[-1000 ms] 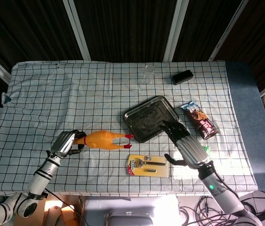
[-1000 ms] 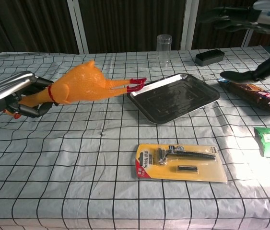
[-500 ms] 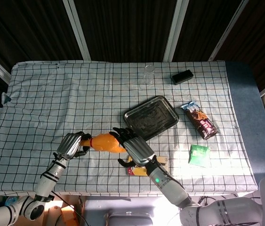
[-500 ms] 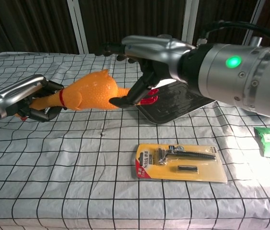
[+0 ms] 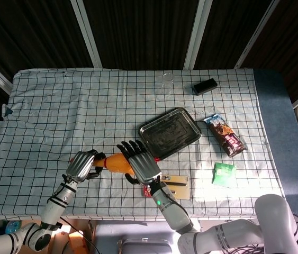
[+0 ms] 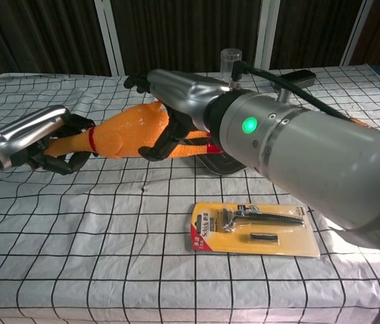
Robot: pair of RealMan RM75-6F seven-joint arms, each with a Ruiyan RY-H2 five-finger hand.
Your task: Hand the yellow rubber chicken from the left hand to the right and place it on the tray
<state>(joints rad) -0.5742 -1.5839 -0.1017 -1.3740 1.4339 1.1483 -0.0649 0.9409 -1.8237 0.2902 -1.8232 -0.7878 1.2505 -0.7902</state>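
The yellow rubber chicken hangs above the checked cloth, lying roughly level. My left hand grips its neck and head end. My right hand reaches over the chicken's body, with its fingers stretched out and spread across the top and its thumb across the near side. The red feet are hidden behind that hand. The steel tray lies empty just beyond and to the right. In the chest view my right forearm covers most of it.
A yellow razor pack lies near the front edge under my right arm. A clear glass and a black box stand at the back. A brown snack packet and a green packet lie right of the tray.
My right hand swung from beside the tray across to the chicken and now spans its body. The left hand carried the chicken slightly rightward and keeps hold of it.
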